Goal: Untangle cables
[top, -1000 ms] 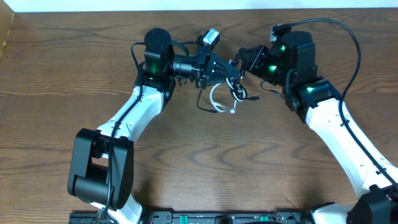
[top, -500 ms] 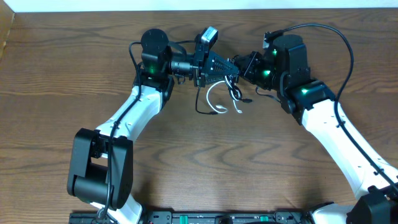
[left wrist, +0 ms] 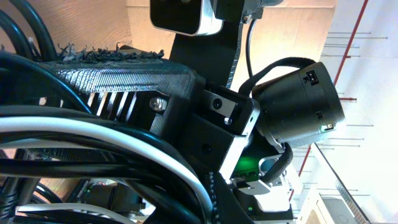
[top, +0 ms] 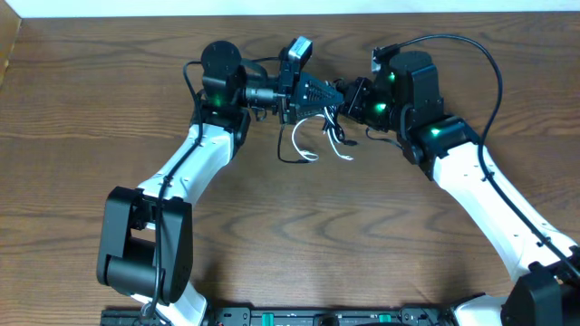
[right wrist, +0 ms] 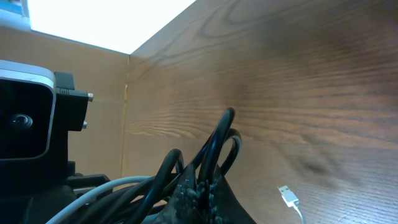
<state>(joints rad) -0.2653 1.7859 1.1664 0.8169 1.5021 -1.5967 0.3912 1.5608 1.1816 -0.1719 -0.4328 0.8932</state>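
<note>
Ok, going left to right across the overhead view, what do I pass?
Left arm's black base housing → its green-lit joint → left gripper → right gripper → right arm's green-lit joints → its white forearm. The cables dangle under both grippers, overlapping them, so they have no clear slot.

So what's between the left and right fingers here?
Only the cables, white and black bunched, spanning left fingers to right fingers; overhead view shows it.
</note>
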